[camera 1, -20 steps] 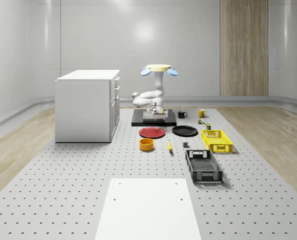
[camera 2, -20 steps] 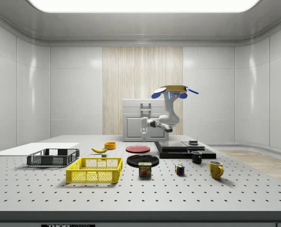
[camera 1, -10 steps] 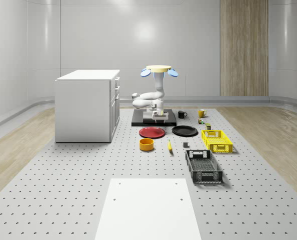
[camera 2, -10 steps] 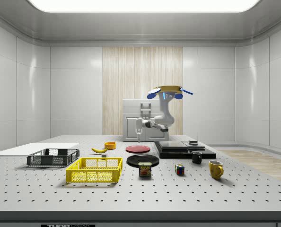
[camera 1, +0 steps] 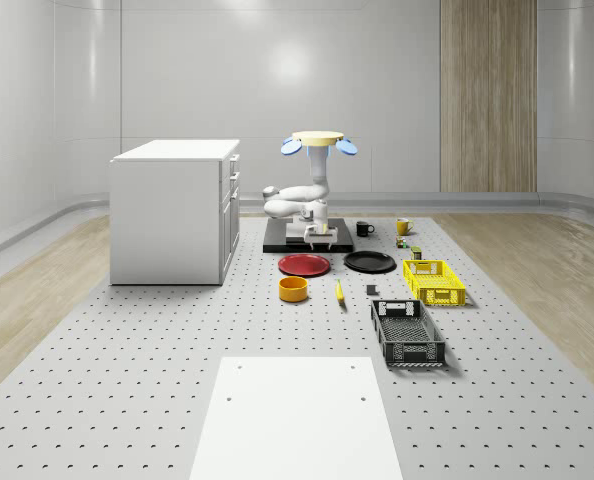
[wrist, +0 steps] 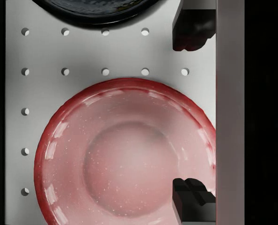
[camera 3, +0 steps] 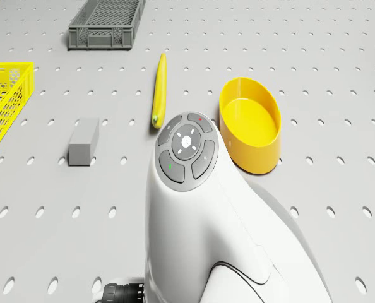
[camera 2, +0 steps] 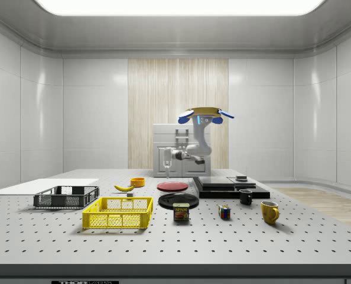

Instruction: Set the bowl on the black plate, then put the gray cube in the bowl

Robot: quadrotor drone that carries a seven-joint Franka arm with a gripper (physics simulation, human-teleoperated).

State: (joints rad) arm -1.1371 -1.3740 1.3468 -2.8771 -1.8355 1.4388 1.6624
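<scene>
Wrist view puts my gripper, spread wide and empty, above the red plate while the drone hovers; I judge I'm approaching the yellow bowl, untouched beside the banana, and must advance, then descend.

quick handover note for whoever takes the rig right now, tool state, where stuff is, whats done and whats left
Tool: open and empty, hanging above the red plate; the fingertips stand well apart.
Drone: hovering over the table, near the dark platform.
Bowl: yellow, upright on the table, nearer the whole-scene camera than the red plate, not yet on the black plate.
Gray cube: on the table between the banana and the yellow crate.
Done: nothing.
Left: pick up the bowl, set it on the black plate, then put the cube in it.
</scene>
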